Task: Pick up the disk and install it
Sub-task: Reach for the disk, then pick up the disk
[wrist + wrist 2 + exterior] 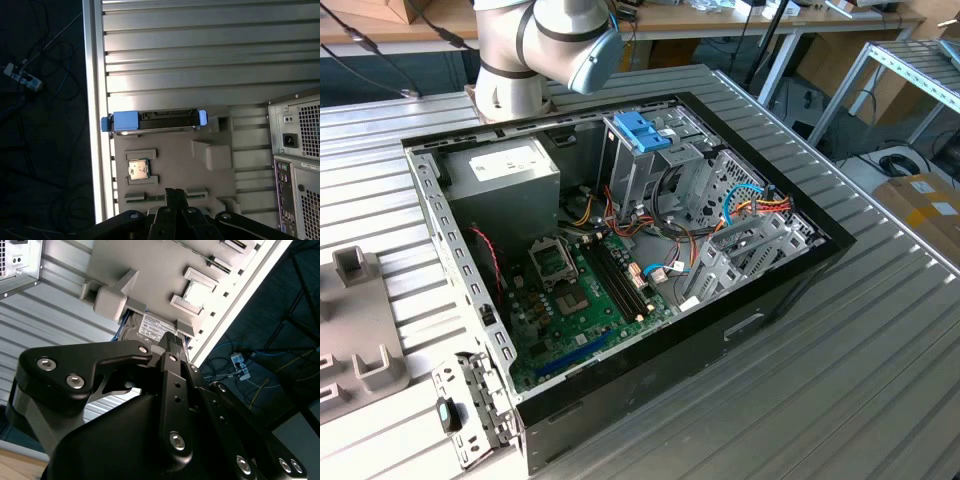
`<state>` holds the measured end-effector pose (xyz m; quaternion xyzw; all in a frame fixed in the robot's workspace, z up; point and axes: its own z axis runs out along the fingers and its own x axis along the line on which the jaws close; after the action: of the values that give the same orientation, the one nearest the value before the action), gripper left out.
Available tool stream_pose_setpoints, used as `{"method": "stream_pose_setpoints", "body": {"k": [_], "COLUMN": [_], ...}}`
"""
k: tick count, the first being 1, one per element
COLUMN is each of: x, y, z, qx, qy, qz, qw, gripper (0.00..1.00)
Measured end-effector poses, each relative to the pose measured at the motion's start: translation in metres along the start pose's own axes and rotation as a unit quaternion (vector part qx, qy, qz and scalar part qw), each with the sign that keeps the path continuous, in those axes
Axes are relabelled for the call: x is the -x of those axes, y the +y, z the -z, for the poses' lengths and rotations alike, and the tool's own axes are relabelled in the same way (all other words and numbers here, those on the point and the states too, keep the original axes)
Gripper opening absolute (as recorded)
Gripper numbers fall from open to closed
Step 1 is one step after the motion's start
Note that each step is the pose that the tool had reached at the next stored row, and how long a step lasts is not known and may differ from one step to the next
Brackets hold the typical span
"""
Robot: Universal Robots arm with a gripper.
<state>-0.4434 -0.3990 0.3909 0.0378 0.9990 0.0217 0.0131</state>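
Disk [152, 329] half hidden behind grey fixture [150, 270], arm [535, 45] cut off by exterior view's edge

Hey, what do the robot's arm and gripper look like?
The arm is glossy light grey with a pale blue round joint cap. The gripper is matte black, built of flat linked bars fastened with silver screws.

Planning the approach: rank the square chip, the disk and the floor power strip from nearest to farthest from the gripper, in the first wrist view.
From the gripper:
1. square chip, seated in the grey fixture.
2. disk, at the fixture's far end.
3. power strip, on the floor past the table edge.
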Motion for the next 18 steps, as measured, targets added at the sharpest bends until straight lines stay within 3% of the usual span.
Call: {"method": "stream_pose_setpoints", "body": {"k": [15, 18], "x": [-0.0009, -0.001], "y": [0.0, 0.0], "z": [0.0, 0.0], "qx": [0.0, 0.0], "qy": [0.0, 0.0], "qz": [0.0, 0.0], "qw": [1.0, 1.0], "gripper": [0.1, 0.17]}}
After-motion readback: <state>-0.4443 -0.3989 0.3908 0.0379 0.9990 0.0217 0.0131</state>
